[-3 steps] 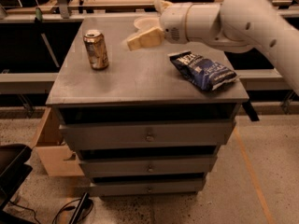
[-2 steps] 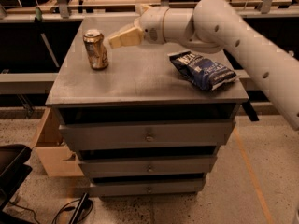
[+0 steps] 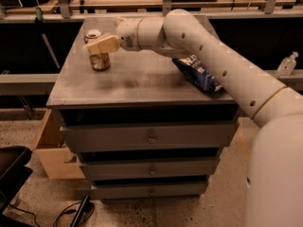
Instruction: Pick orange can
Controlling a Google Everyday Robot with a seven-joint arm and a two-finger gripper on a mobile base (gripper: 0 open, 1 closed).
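The orange can (image 3: 100,61) stands upright near the back left of the grey cabinet top (image 3: 142,86); its silver top (image 3: 93,34) shows. My gripper (image 3: 94,43) has reached the can from the right. One cream finger (image 3: 103,45) lies across the front of the can's upper body and hides its middle. The other finger shows behind my wrist, to the right of the can. The jaws look open, not clamped. The can rests on the surface.
A dark blue chip bag (image 3: 200,74) lies at the right of the cabinet top, partly under my arm. The cabinet has three drawers (image 3: 150,138). A wooden box (image 3: 49,148) sits on the floor at the left, a black chair (image 3: 12,169) at the lower left, a clear bottle (image 3: 287,64) at the right.
My gripper has moved left across the cabinet top, from above the middle to the can, and now overlaps it. The can and the chip bag have not moved.
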